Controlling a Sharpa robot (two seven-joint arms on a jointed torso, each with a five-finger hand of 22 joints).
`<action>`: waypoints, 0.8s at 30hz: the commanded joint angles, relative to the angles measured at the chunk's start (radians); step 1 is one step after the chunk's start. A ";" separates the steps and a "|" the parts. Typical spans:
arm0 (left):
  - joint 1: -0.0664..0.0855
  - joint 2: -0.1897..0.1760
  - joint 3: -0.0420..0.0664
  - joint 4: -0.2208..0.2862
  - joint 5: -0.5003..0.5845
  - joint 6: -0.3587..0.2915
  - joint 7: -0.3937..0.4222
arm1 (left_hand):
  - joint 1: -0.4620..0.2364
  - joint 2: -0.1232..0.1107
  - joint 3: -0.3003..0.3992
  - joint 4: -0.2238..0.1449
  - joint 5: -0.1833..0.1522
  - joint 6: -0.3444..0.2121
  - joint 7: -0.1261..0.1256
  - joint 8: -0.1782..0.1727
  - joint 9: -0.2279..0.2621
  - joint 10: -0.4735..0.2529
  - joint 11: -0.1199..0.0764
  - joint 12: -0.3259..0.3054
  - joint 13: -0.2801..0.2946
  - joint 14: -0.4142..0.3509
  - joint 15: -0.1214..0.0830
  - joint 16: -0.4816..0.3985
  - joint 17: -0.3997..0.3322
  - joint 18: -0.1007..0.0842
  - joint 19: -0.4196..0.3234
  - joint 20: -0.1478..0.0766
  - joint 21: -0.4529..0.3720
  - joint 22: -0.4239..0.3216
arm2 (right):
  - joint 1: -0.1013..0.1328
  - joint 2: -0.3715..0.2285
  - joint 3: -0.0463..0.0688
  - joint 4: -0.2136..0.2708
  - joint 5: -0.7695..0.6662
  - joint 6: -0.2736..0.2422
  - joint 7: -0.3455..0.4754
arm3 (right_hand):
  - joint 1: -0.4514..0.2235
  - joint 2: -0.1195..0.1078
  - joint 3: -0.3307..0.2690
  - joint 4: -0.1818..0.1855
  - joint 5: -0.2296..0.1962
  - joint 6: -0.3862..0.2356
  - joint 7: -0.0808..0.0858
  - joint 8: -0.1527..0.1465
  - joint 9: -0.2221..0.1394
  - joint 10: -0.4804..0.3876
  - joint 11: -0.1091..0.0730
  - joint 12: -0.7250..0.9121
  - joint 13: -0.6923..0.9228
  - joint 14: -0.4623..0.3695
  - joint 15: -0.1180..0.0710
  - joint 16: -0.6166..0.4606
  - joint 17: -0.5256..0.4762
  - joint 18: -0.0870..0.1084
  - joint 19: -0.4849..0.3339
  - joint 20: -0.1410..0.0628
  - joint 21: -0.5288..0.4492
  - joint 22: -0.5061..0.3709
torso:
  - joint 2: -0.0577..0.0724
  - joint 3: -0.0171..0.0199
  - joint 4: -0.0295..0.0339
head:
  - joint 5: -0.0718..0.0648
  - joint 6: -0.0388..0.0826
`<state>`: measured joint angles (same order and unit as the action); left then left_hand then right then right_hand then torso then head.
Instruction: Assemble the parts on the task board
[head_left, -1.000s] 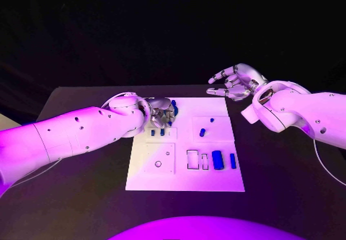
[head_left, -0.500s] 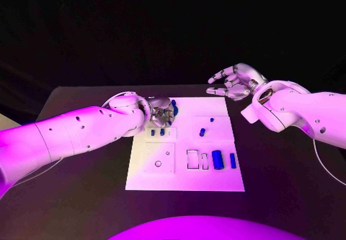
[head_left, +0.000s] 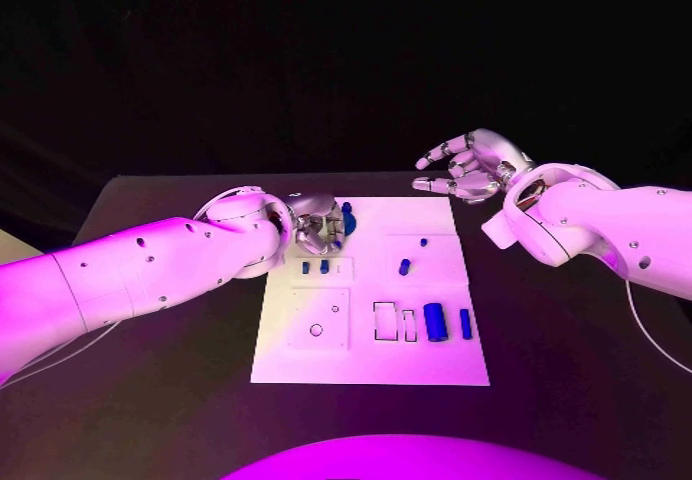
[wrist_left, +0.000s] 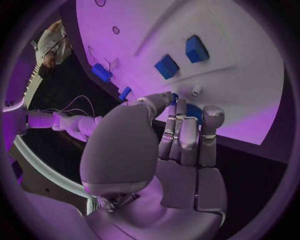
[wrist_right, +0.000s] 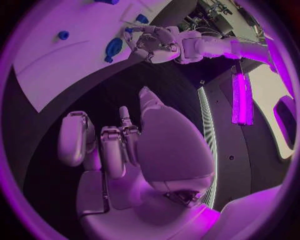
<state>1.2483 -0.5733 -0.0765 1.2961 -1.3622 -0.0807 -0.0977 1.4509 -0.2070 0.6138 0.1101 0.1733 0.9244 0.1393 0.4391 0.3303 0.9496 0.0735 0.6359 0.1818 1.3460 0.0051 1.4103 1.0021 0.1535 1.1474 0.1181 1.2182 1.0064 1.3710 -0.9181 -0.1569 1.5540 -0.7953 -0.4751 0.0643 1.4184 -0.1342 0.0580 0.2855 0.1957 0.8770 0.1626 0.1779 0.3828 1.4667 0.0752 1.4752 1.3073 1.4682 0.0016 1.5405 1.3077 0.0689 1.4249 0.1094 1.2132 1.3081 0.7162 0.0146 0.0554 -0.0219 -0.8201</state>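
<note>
On the black table (head_left: 173, 400), the left hand (head_left: 315, 228), upper middle of frame, seems to pinch a blue part (head_left: 348, 213) over the task board (head_left: 369, 365) and should lower it squarely, while the right hand (head_left: 469, 165) hovers spread, holding nothing.

The right hand (wrist_right: 125, 145) rises from the bottom of the circle and fills its middle, fingers apart around nothing, above the black table (wrist_right: 94, 95). The white task board (wrist_right: 56, 65) spans the upper left, carrying blue parts (wrist_right: 114, 47). At top centre, the left hand (wrist_right: 150, 45) reaches over the board's edge.
</note>
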 joint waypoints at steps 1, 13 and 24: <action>0.000 -0.024 0.012 0.031 0.065 -0.029 0.028 | -0.010 0.003 -0.004 0.000 -0.003 0.008 -0.001 -0.006 0.000 0.009 0.000 -0.004 -0.001 0.009 0.002 0.006 0.002 -0.020 0.008 -0.002 0.005 0.003 | -0.001 -0.001 0.000 0.000 -0.003 0.009 0.011 | -0.003 0.004 -0.003 0.000 0.003 -0.006 0.000 0.005 0.001 0.011 0.004 -0.001 0.165 0.081 0.002 -0.003 0.169 0.008 -0.003 -0.003 -0.003 0.040 | -0.002 0.0005 0.0012 | 0.000 0.001; 0.000 -0.106 0.041 0.082 0.121 0.002 0.016 | -0.015 0.000 -0.002 -0.002 -0.001 0.011 0.000 -0.012 0.000 0.014 0.001 -0.014 -0.005 0.013 0.002 0.008 0.005 -0.022 0.016 -0.002 0.010 0.011 | -0.001 -0.007 0.000 -0.001 -0.004 0.010 0.006 | -0.003 0.005 -0.003 0.000 0.003 -0.006 0.000 0.006 0.001 0.010 0.004 -0.002 0.164 0.081 0.002 -0.003 0.169 0.008 -0.003 -0.003 -0.003 0.040 | -0.001 0.0001 0.0051 | -0.002 0.001; -0.002 -0.106 0.038 0.060 0.116 0.023 0.003 | -0.024 -0.003 -0.004 0.000 -0.002 0.012 0.000 -0.016 0.000 0.018 0.002 -0.022 -0.008 0.014 0.003 0.008 0.005 -0.022 0.016 -0.001 0.009 0.009 | -0.001 -0.007 0.000 0.000 -0.005 0.009 0.005 | -0.003 0.005 -0.003 0.000 0.003 -0.006 0.000 0.006 0.001 0.010 0.004 -0.002 0.164 0.081 0.002 -0.003 0.169 0.008 -0.003 -0.003 -0.003 0.040 | 0.001 -0.0001 0.0014 | 0.006 0.001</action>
<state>1.2469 -0.6831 -0.0381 1.3568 -1.2563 -0.0802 -0.0919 1.4351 -0.2122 0.6137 0.1101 0.1733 0.9315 0.1392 0.4296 0.3300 0.9602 0.0770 0.6188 0.1753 1.3508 0.0073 1.4139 1.0066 0.1377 1.1581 0.1146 1.2220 1.0160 1.3710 -0.9253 -0.1569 1.5525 -0.7954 -0.4751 0.0627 1.4184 -0.1342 0.0580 0.2855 0.1957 0.8771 0.1625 0.1779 0.3828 1.4667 0.0752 1.4752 1.3073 1.4682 0.0016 1.5405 1.3075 0.0689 1.4249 0.1094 1.2132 1.3078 0.7163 0.0140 0.0580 -0.0159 -0.8185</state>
